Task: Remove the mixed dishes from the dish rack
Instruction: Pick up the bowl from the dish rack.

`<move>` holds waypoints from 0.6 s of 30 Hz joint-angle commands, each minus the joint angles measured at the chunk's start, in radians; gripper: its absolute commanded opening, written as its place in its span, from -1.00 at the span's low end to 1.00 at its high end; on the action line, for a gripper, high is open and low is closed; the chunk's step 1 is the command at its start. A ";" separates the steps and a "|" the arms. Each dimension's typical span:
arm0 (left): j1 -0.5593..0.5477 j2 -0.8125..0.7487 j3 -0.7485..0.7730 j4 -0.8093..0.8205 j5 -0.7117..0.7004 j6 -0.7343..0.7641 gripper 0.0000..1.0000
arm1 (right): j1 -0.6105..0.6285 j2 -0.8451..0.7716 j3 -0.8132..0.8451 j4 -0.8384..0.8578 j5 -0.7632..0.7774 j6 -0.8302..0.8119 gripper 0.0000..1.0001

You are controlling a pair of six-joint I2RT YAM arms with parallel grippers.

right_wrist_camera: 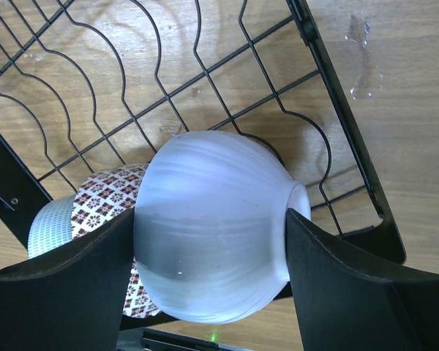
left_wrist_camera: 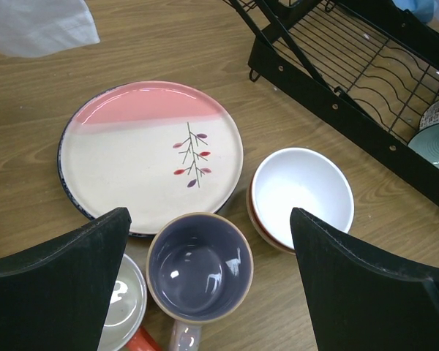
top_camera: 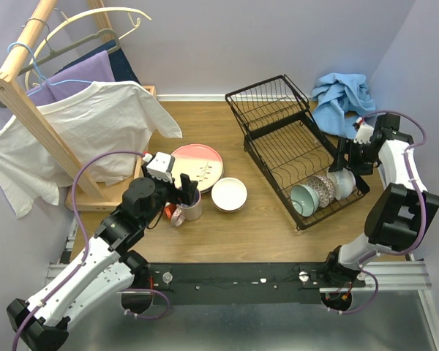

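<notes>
In the top view the right fingers (top_camera: 345,172) are seen at the near end of the dish rack (top_camera: 278,124), set about the white bowl (top_camera: 342,183) standing on edge there. The left fingers (top_camera: 184,187) hang well apart from the rack, over the purple-inside mug (top_camera: 191,206) on the counter (top_camera: 263,234), so the right arm is judged far the nearer. In the left wrist view the left fingers (left_wrist_camera: 211,219) are spread fully with nothing held, the mug (left_wrist_camera: 199,267) just below their gap. In the right wrist view the bowl (right_wrist_camera: 212,234) fills the gap between the right fingers (right_wrist_camera: 211,219), its axis seemingly running from one finger to the other, and a patterned bowl (right_wrist_camera: 106,201) is nested beside it. The fingers are spread wide and lie close against the white bowl, but whether they press it cannot be told
</notes>
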 commanded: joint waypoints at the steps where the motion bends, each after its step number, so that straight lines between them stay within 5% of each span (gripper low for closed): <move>1: -0.004 0.003 -0.008 0.022 0.021 0.001 0.98 | 0.015 -0.076 0.011 -0.011 0.024 0.066 -0.55; 18: -0.004 0.009 -0.008 0.020 0.025 -0.005 0.98 | 0.029 -0.180 0.006 0.077 0.041 0.158 -0.65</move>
